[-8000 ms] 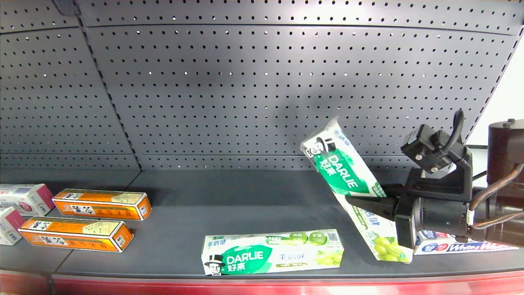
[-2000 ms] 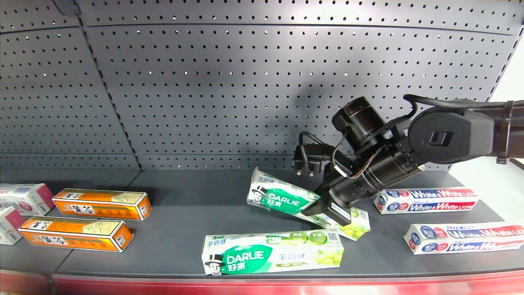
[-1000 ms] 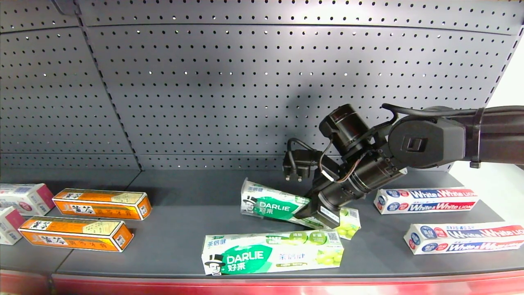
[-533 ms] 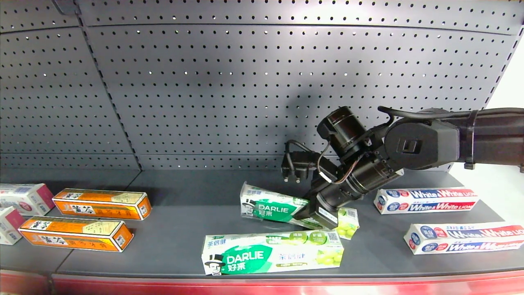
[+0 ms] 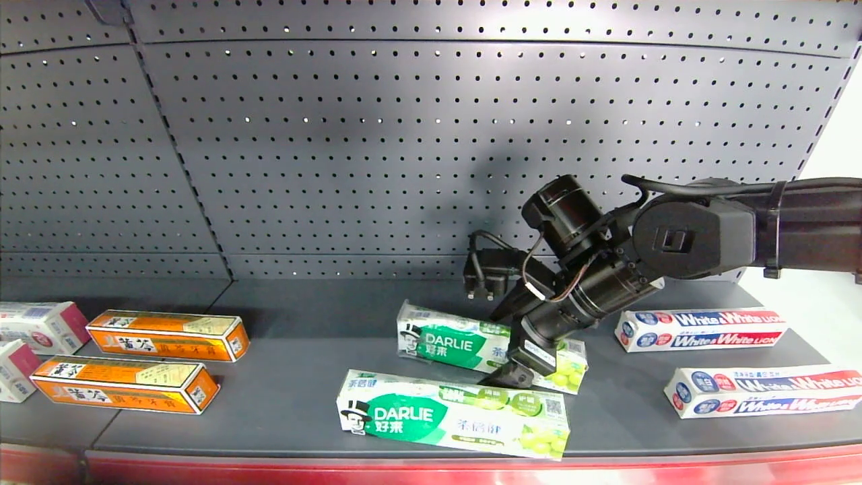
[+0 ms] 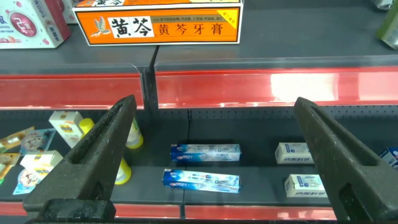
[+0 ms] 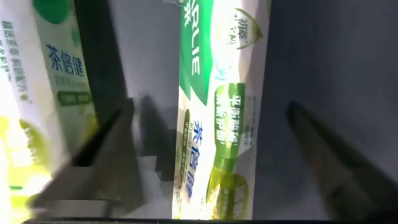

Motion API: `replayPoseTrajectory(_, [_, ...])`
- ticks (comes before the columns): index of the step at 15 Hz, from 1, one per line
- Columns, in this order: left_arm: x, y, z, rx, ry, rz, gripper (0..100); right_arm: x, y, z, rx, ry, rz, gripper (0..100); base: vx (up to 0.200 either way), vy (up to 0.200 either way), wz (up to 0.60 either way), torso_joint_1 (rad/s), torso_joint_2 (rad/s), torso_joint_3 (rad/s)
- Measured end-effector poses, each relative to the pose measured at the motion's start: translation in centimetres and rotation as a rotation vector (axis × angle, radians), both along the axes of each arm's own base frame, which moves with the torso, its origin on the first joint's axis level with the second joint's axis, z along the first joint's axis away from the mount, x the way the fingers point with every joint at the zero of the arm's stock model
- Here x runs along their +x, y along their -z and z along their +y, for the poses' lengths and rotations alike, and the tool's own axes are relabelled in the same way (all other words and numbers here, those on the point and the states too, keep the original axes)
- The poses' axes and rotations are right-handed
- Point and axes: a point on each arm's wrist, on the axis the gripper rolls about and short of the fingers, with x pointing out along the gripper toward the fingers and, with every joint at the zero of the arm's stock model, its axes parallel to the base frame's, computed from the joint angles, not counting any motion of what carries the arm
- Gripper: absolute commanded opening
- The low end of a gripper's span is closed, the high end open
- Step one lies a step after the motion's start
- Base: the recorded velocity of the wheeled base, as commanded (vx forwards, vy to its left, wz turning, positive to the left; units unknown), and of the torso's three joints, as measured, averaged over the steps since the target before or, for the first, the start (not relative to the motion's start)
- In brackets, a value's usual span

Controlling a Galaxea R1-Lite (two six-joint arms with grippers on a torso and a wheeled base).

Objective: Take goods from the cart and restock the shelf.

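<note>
Within spread right claw [image 5: 506, 345], toothpaste box [image 5: 444, 340]

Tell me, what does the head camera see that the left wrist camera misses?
Head view: the right gripper open around a green toothpaste box, a second green box in front, white boxes alongside. Left wrist view: the open left gripper and blue boxes on a lower shelf. Both: an orange box by the red shelf edge.

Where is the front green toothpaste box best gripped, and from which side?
I would grip the front green toothpaste box at mid-length, across its narrow width, coming from above: it lies flat, long side roughly along the shelf edge.
</note>
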Motion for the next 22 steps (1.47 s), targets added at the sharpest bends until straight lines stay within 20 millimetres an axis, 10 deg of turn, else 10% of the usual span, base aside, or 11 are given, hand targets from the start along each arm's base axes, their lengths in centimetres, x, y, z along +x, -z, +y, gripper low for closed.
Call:
replayPoseTrajectory(10, [0.0,0.0,0.0,0.000,0.000,0.000,100,0.2,-1.0,-1.3,0.018,0.034,-0.021,100,0.000,0.000,0.00,0.000,0.00,0.000])
replayPoseTrajectory(22, [0.0,0.0,0.0,0.000,0.000,0.000,100,-3.4,-2.1,-8.5,0.063,0.153,-0.089,100,0.000,0.000,0.00,0.000,0.00,0.000])
